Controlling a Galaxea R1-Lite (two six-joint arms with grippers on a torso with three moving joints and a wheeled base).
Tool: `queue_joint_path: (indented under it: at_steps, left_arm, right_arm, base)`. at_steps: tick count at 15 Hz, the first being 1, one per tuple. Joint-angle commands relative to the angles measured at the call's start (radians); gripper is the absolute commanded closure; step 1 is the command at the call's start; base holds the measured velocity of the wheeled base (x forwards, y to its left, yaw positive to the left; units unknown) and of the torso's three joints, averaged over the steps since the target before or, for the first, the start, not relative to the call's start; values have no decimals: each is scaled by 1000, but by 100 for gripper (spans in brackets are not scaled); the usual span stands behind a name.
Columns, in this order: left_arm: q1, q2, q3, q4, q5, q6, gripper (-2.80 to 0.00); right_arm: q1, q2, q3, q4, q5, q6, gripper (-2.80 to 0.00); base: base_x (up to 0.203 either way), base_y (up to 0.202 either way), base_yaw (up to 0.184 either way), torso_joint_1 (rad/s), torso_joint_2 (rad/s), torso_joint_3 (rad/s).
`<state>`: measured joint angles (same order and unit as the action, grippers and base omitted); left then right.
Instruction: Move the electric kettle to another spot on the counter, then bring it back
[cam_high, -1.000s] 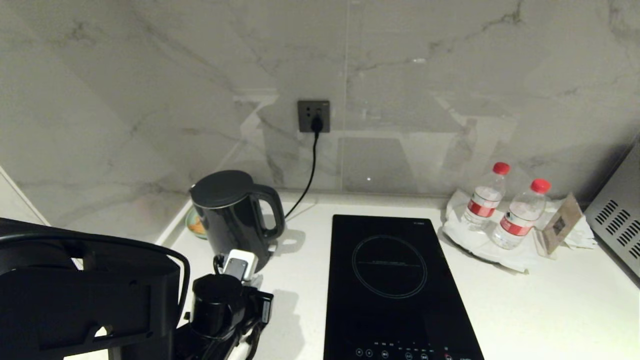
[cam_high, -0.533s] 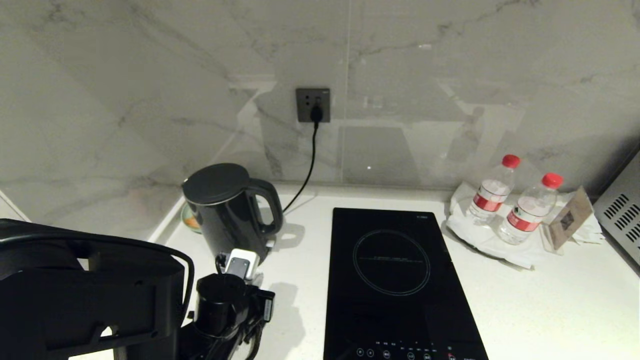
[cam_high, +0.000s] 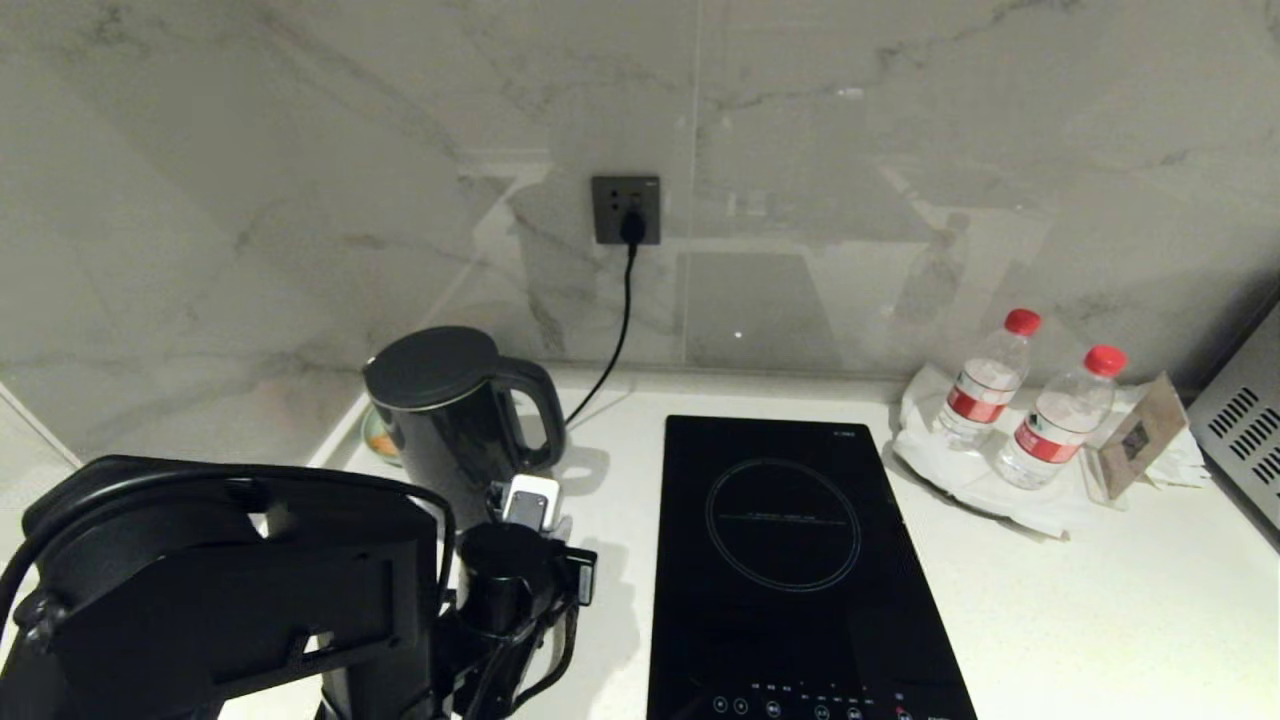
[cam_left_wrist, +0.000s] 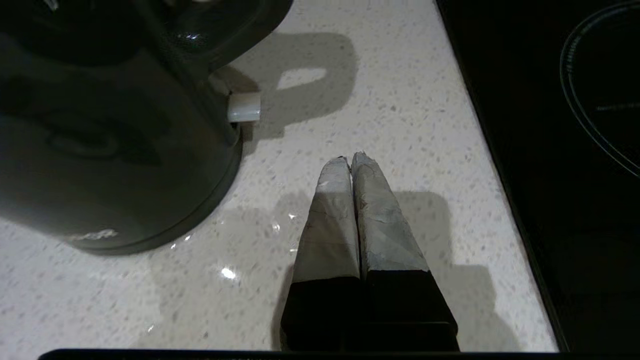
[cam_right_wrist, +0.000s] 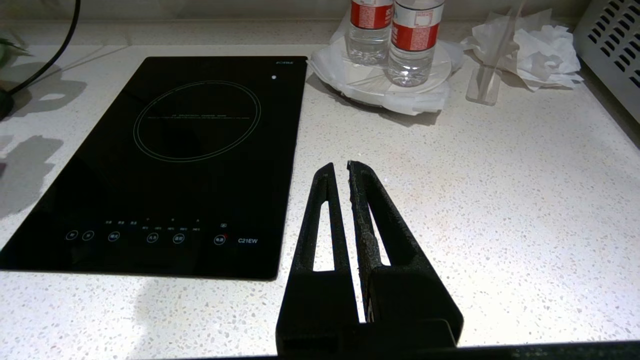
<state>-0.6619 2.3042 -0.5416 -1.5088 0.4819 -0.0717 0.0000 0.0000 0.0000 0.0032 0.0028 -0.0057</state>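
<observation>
The electric kettle (cam_high: 450, 420) stands upright at the back left of the counter (cam_high: 1100, 620), glossy black, its loop handle (cam_high: 545, 410) turned toward the cooktop. In the left wrist view the kettle (cam_left_wrist: 100, 125) fills one side. My left gripper (cam_left_wrist: 350, 157) is shut and holds nothing. It hovers low over bare counter (cam_left_wrist: 400, 125), a short way from the kettle's base, on the handle side. In the head view the left arm's wrist (cam_high: 520, 560) hides the fingers. My right gripper (cam_right_wrist: 340, 167) is shut and idle over the counter beside the cooktop.
A black glass cooktop (cam_high: 790, 560) lies just right of the kettle. A cord (cam_high: 615, 350) runs from the wall socket (cam_high: 626, 210) down behind the kettle. Two water bottles (cam_high: 985, 390) on a paper-lined plate and a vented metal appliance (cam_high: 1240, 420) stand at the back right.
The head camera tipped first, shifting the whole scene. Since then my left arm has moved right and forward, closer to the kettle's handle side. The kettle has stayed put.
</observation>
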Motion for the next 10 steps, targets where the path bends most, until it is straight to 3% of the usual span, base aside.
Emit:
queue_joint_path:
  at_steps: [1, 6, 10]
  left_arm:
    - [2, 45, -75, 27, 3, 0, 0]
    - [13, 59, -207, 151, 4, 1, 0]
    - [24, 66, -240, 191, 4, 20, 0]
  right_arm:
    - [0, 0, 0, 0, 0, -2, 0]
    - [0, 0, 0, 0, 0, 0, 0]
    - [0, 0, 0, 0, 0, -1, 0]
  base:
    - [0, 0, 0, 0, 0, 0]
    - [0, 0, 0, 0, 0, 0]
    - [0, 0, 0, 0, 0, 0]
